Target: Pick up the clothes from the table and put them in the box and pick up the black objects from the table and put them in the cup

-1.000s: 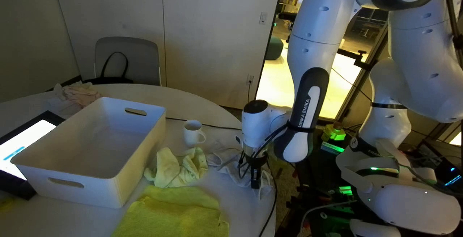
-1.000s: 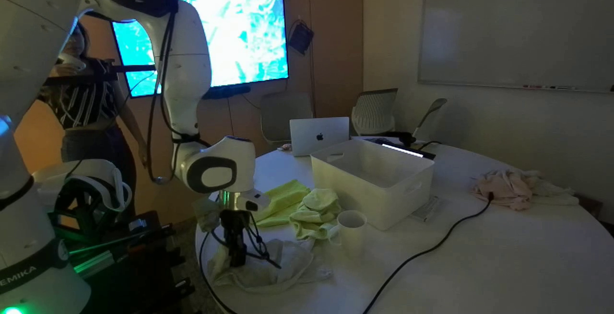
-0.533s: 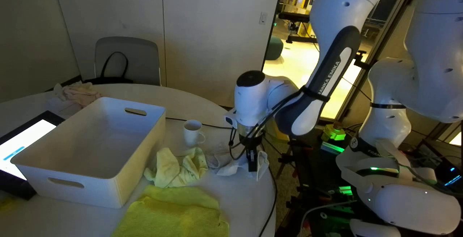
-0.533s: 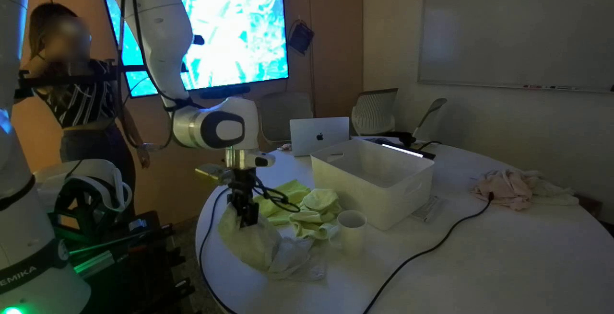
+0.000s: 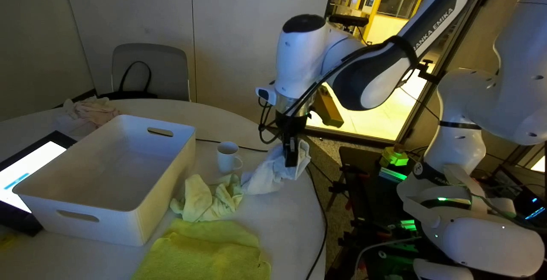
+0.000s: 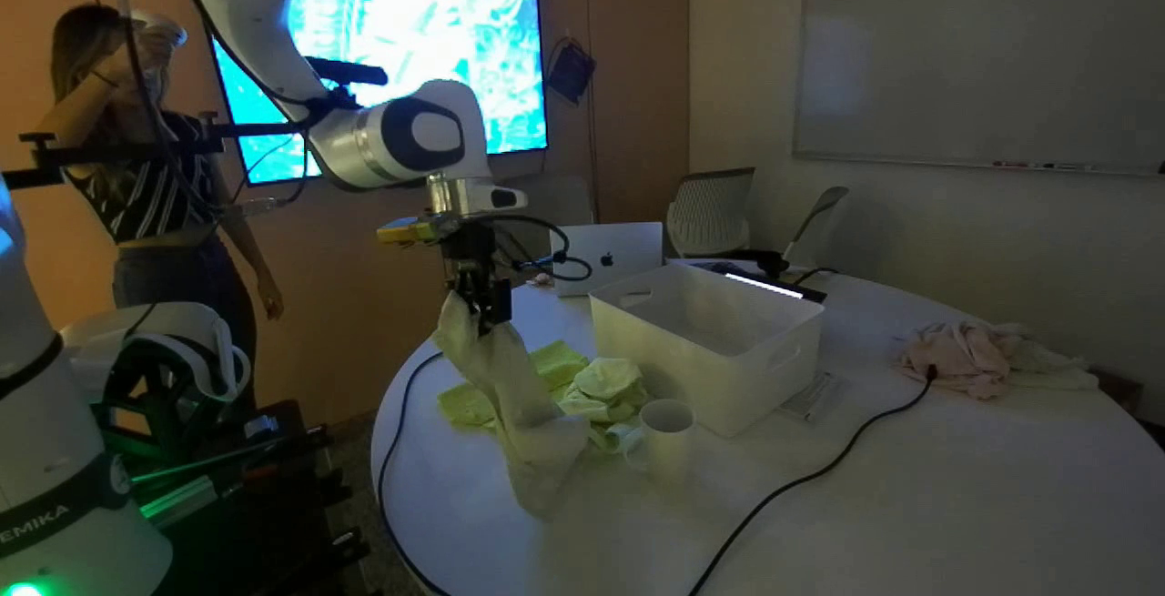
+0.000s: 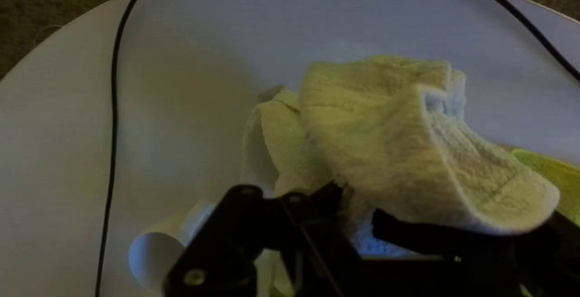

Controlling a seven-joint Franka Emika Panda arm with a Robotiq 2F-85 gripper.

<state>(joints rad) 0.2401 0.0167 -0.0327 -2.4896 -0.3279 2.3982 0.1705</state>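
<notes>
Wrist view: the jaws are drawn together on one white cloth, near one mug. In an exterior view, the gripper holds that cloth raised near the edge of the table nearest the arm; one box lies further in, with the mug and one crumpled yellow-green cloth roughly between, so the carry probably must clear both; one flat yellow cloth lies just beside. In an exterior view, the held cloth's long axis slopes down from the jaws towards the mug; one pinkish heap lies by the far edge.
</notes>
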